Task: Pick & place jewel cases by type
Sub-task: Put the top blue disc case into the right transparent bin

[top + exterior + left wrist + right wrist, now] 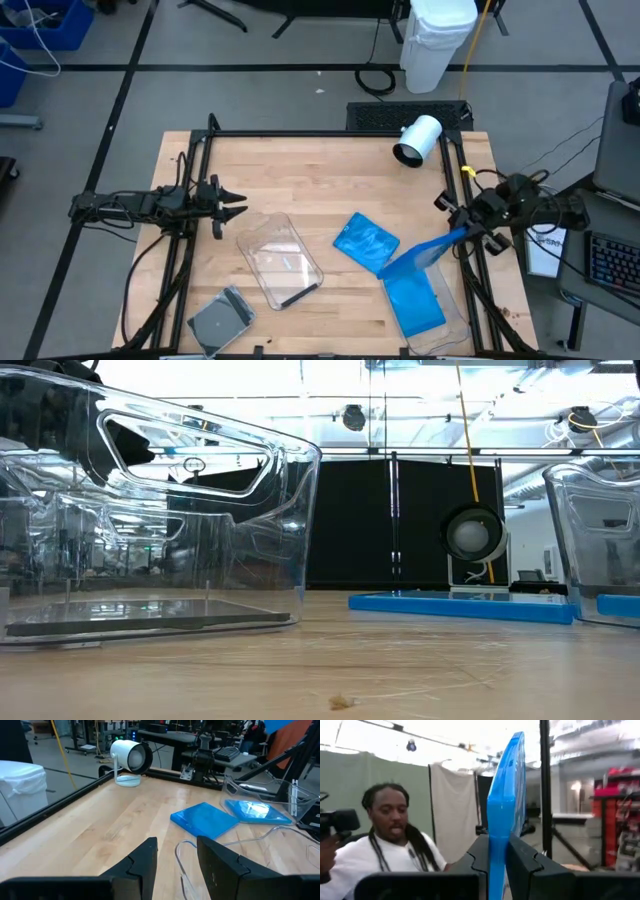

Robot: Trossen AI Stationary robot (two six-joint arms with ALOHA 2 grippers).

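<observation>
My right gripper [462, 238] is shut on a bright blue jewel case [425, 256] above the right clear tub [452, 318]. A second blue case [415, 305] lies flat in that tub. A third blue case [365, 243] lies flat on the table mid-right; it also shows in the left wrist view [205, 819]. The left clear tub [280, 258] holds a dark case [150, 615] lying on its floor. A grey case [222, 320] lies on the table at the near left. My left gripper [240, 205] is open and empty at the table's left, beside the left tub. My right gripper pinches the blue case between its two fingers at the case's edge nearest the arm [499, 852], one finger on each flat face. The fingers come roughly level from the table's right. The case stands on edge in the hold and reaches out past the fingertips, lifted clear over the tub.
A white lamp-like cylinder [418, 140] on a round base stands at the far right of the table. A black frame rail [320, 133] runs along the table's edges. A person [390, 845] shows beyond the table in the right wrist view. Bare wood [290, 175] lies across the far middle.
</observation>
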